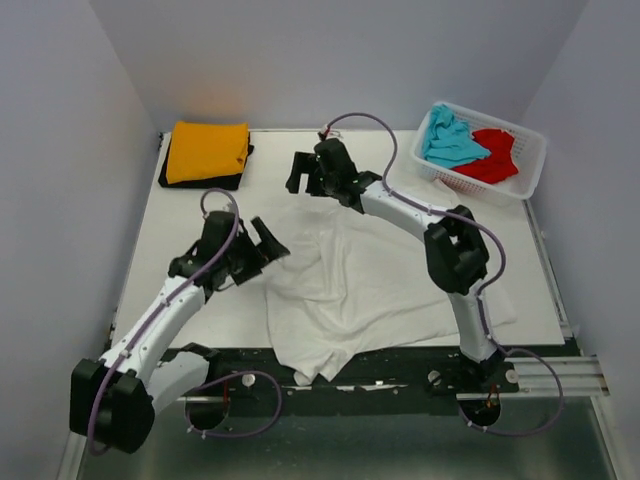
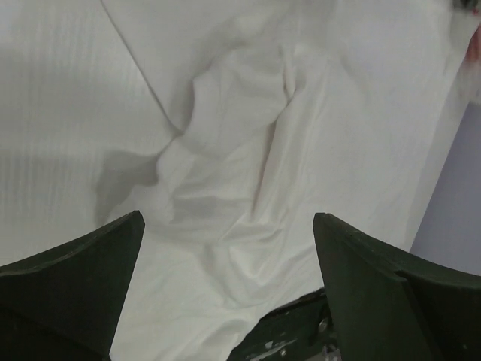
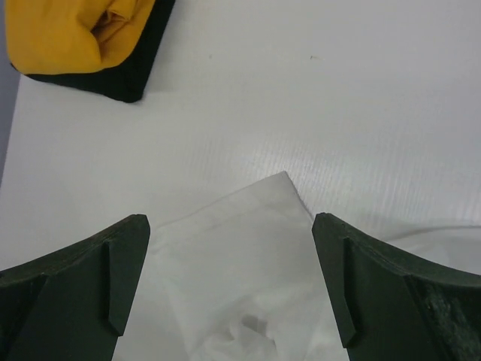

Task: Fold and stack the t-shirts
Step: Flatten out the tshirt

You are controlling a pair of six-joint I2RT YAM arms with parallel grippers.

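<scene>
Far-left stack: orange-yellow t-shirt [image 1: 207, 150] folded atop black t-shirt [image 1: 200, 183], which is probably folded but mostly hidden.
Left end effector [image 1: 266, 244]: released, at the white t-shirt's left edge.
White t-shirt [image 1: 350, 285]: rumpled, mid-worktop [image 1: 270, 160].
Right end effector [image 1: 298, 174]: released, above its far corner.
Basket [image 1: 533, 160]: turquoise t-shirt [image 1: 450, 140], red t-shirt [image 1: 495, 155].

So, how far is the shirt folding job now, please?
Done: the orange shirt lies folded on the black shirt at the far left corner. In hand: the white shirt lies spread but rumpled; the left gripper and right gripper are open near it, holding nothing. Left: the turquoise shirt and red shirt, crumpled in the basket.
</scene>
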